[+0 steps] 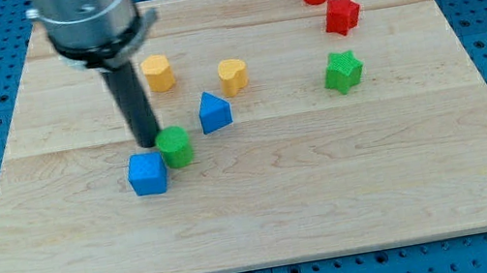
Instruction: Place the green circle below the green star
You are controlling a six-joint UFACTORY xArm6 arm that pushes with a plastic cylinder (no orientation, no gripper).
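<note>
step: green circle (175,146) is being lined up for a rightward push, prob just starting
tip: my tip (149,144) is set touching the circle's left side, blue cube (146,173) just below
pincer: none fitted, just a rod, so nothing to open/shut
target: green star (343,72) sits well apart, view's right
next: circle needs shoving right, stopped below star; blue triangular block (213,112) nearby is best avoided

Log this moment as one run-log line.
tip touching green circle left side | green star far right | blue cube adjacent | placement pending
</note>
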